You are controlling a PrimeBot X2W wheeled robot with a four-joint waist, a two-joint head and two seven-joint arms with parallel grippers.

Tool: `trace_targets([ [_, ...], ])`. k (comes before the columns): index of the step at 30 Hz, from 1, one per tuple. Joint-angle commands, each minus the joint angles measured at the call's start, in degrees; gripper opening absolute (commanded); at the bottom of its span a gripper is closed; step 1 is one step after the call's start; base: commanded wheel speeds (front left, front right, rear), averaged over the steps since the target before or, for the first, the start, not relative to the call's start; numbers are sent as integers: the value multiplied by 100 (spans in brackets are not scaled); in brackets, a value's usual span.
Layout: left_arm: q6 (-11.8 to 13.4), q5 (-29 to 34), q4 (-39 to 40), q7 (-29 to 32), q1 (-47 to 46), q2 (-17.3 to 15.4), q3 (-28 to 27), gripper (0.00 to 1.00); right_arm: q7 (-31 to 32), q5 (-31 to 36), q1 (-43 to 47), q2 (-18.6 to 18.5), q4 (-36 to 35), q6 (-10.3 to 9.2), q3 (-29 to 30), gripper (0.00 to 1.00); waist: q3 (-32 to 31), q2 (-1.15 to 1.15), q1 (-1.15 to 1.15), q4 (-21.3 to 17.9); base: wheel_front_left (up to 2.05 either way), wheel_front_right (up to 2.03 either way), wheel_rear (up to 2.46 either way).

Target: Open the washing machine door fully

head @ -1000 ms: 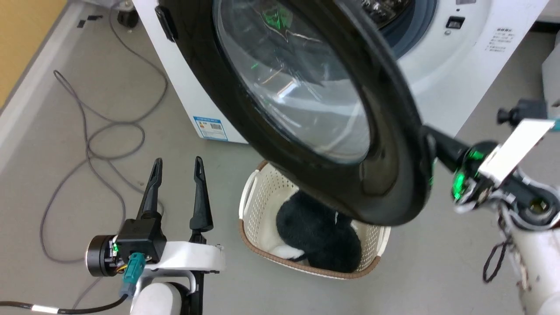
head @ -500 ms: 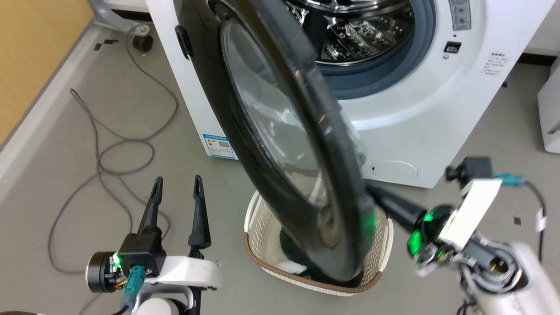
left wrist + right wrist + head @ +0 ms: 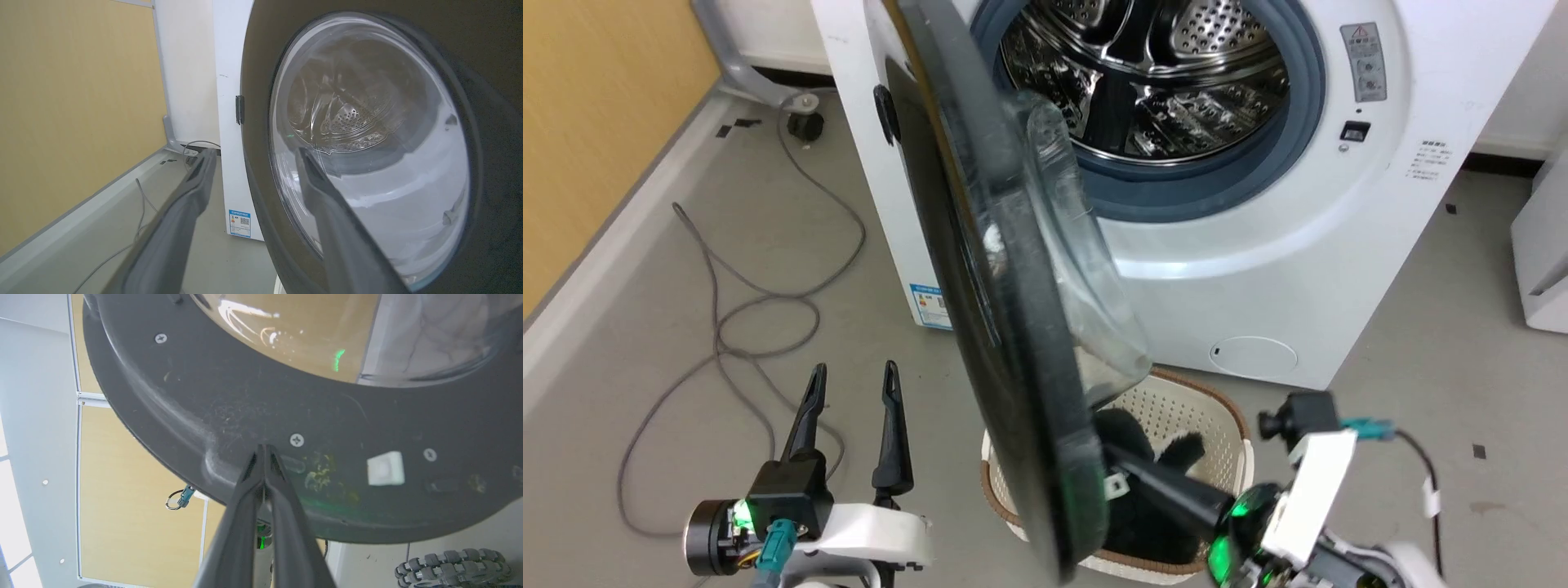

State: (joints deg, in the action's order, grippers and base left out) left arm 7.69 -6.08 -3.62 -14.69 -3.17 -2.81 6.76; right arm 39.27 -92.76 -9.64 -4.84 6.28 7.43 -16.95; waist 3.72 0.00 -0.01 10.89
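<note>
The white washing machine (image 3: 1298, 245) stands ahead with its steel drum (image 3: 1143, 73) exposed. Its black door (image 3: 1013, 327) hangs from the left hinge, nearly edge-on in the head view, glass bowl bulging toward the drum. My right gripper (image 3: 1112, 459) is shut, its tips pressed against the door's inner face near the lower rim. In the right wrist view, the right gripper (image 3: 264, 446) touches the door (image 3: 245, 396) beside a white latch (image 3: 384, 468). My left gripper (image 3: 854, 376) stands open at the lower left, apart from the door. The left gripper (image 3: 255, 152) faces the door's outer glass (image 3: 367, 163).
A cream laundry basket (image 3: 1233, 425) holding something black and furry (image 3: 1152, 445) sits on the floor under the door's lower edge. Grey cable (image 3: 727, 327) loops across the floor at left, beside a yellow wall (image 3: 596, 122). Another white appliance (image 3: 1539, 245) stands at right.
The door has swung wider, from facing me to nearly edge-on, uncovering the drum. My right gripper followed it leftward and lower in the picture. The camera also shifted; the left gripper kept its pose.
</note>
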Motion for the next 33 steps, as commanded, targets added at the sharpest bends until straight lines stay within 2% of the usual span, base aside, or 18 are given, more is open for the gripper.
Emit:
trace_targets([
  [1,-29,43,-20,-30,106,-7,-18,100,-11,-38,163,68,-3,6,-56,0,-54,0,1,-19,0,0,0],
  [5,-46,60,-47,-30,203,-7,-57,100,-150,-56,349,121,-43,6,-112,0,-179,0,1,-73,0,0,0],
  [9,-61,67,-63,-30,266,-7,-95,100,-597,132,414,142,-97,6,45,0,-256,0,1,-143,0,0,0],
  [13,-84,78,-76,-30,321,-7,-127,100,-1322,359,412,162,-199,6,344,0,-333,0,1,-235,0,0,0],
  [19,-102,88,-57,-30,357,-7,-168,100,-2716,1092,346,140,-486,6,740,0,-391,0,1,-400,0,0,0],
  [27,-90,94,-39,-30,416,-7,-235,100,-4994,3072,320,-593,-622,6,505,0,-463,0,1,-607,0,0,0],
  [30,-86,94,-32,-30,448,-7,-265,100,-5368,3943,351,-748,-413,6,607,0,-491,0,1,-692,0,0,0],
  [33,-80,96,-19,-30,469,-7,-285,100,-5420,5207,366,-665,-345,6,1121,0,-500,0,1,-776,0,0,0],
])
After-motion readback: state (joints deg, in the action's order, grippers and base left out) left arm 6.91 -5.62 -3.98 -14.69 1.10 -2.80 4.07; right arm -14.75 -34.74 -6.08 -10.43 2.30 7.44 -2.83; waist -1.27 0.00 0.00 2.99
